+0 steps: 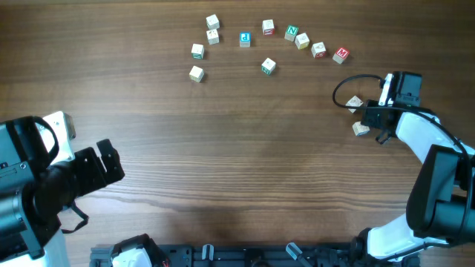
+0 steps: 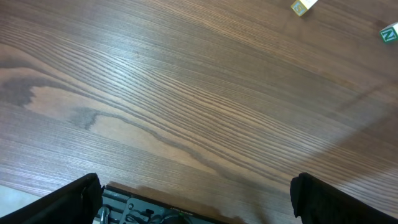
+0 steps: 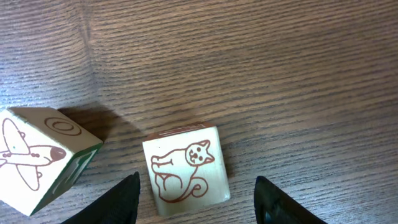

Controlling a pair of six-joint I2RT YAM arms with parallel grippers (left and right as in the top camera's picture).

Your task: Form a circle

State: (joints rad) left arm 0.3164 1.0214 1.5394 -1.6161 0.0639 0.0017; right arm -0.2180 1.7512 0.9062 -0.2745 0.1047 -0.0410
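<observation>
The circle stands as an open arc of small pale alphabet cubes across the table's far side, from a cube at the left to a red-lettered one. One cube sits inside the arc. Two more cubes lie apart at the right, beside my right gripper. In the right wrist view that gripper is open and straddles a cat-picture cube, with a clear gap on its right side. An aeroplane-picture cube lies outside the left finger. My left gripper is open and holds nothing.
The left arm's bulk fills the near left corner. A black rail runs along the front edge. The left wrist view catches a pale cube and a green N cube far off.
</observation>
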